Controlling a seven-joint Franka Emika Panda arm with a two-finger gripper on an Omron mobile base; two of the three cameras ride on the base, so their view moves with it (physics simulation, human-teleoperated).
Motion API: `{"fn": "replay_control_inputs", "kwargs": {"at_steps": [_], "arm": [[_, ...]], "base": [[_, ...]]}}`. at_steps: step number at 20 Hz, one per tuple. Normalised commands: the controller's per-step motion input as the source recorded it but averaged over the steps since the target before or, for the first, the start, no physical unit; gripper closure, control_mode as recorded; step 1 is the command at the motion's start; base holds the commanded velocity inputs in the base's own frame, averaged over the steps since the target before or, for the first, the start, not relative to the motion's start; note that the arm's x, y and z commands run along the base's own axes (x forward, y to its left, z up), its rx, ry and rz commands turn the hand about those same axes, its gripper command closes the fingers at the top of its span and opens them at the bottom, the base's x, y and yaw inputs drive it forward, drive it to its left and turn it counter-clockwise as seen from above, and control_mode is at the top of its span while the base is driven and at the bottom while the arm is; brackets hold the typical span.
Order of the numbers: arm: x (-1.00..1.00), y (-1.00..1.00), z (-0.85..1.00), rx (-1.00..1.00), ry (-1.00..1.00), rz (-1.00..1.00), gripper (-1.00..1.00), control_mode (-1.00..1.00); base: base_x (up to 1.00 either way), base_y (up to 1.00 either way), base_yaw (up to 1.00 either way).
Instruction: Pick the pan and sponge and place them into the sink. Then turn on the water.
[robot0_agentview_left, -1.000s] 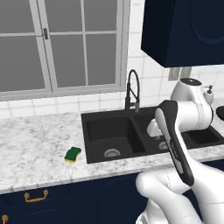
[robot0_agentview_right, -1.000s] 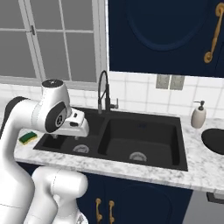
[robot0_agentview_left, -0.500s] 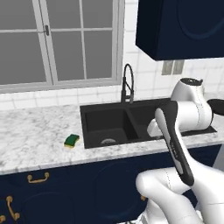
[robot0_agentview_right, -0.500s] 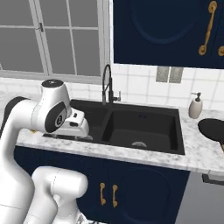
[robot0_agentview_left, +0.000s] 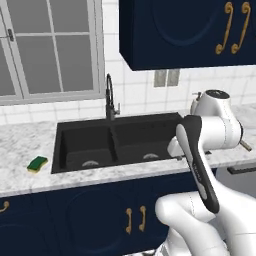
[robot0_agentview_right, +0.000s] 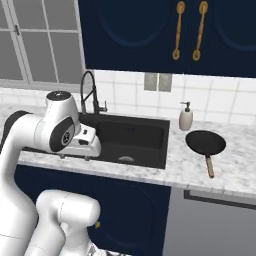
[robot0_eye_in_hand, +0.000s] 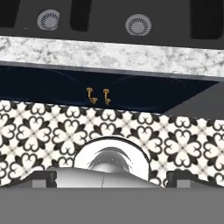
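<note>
Right base view: the pan (robot0_agentview_right: 205, 143) sits on the marble counter (robot0_agentview_right: 235, 165) right of the sink (robot0_agentview_right: 131, 138), near the white soap dispenser (robot0_agentview_right: 186, 116); its tan handle (robot0_agentview_right: 210, 166) points toward the counter's front edge. No writing is readable anywhere. Left base view shows the sponge (robot0_agentview_left: 37, 163) lying flat left of the sink, long axis slanted. The gripper (robot0_eye_in_hand: 111, 178) stands with its jaws spread wide, gripping nothing, above the patterned floor (robot0_eye_in_hand: 52, 131).
</note>
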Motion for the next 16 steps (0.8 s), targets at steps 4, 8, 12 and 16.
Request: {"fn": "replay_control_inputs", "kwargs": {"at_steps": [4,8,12,16], "arm": [[0.00,0.00,0.00,0.00,0.00,0.00,-1.00,1.00],[0.00,0.00,0.00,0.00,0.00,0.00,-1.00,1.00],[0.00,0.00,0.00,0.00,0.00,0.00,-1.00,1.00],[0.00,0.00,0.00,0.00,0.00,0.00,-1.00,1.00]], "base": [[-0.03,-0.77,0.00],[0.05,-0.23,0.00],[0.37,-0.06,0.00],[0.48,0.00,0.00]]}}
